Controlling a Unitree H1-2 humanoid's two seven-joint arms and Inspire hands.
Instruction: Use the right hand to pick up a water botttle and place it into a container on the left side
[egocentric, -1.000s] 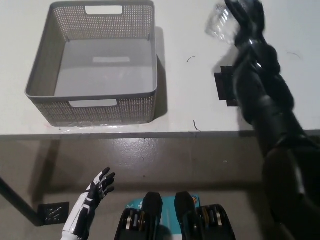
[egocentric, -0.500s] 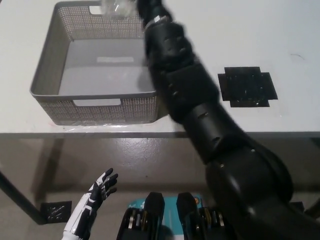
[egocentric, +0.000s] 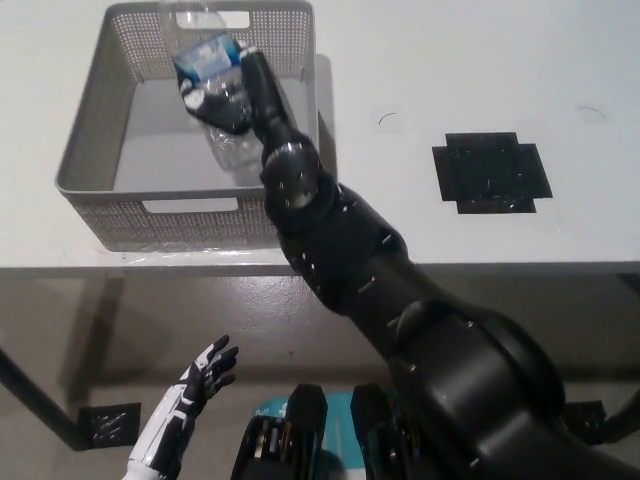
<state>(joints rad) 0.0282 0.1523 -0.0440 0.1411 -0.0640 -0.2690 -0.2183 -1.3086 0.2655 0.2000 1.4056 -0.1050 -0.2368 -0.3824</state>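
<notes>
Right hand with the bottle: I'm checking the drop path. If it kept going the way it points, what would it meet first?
Probably the far wall of the grey basket; the right hand holds the water bottle over its interior, though depth is unclear.

The right hand (egocentric: 232, 92) is hiding part of the water bottle (egocentric: 212, 85); the black forearm is covering the basket (egocentric: 88, 150)'s right wall.

A clear water bottle (egocentric: 215, 85) with a blue label is gripped by the black right hand (egocentric: 232, 98) over the grey mesh basket (egocentric: 82, 150) on the white table (egocentric: 450, 70). The white left hand (egocentric: 195, 385) is held low, fingers spread.
</notes>
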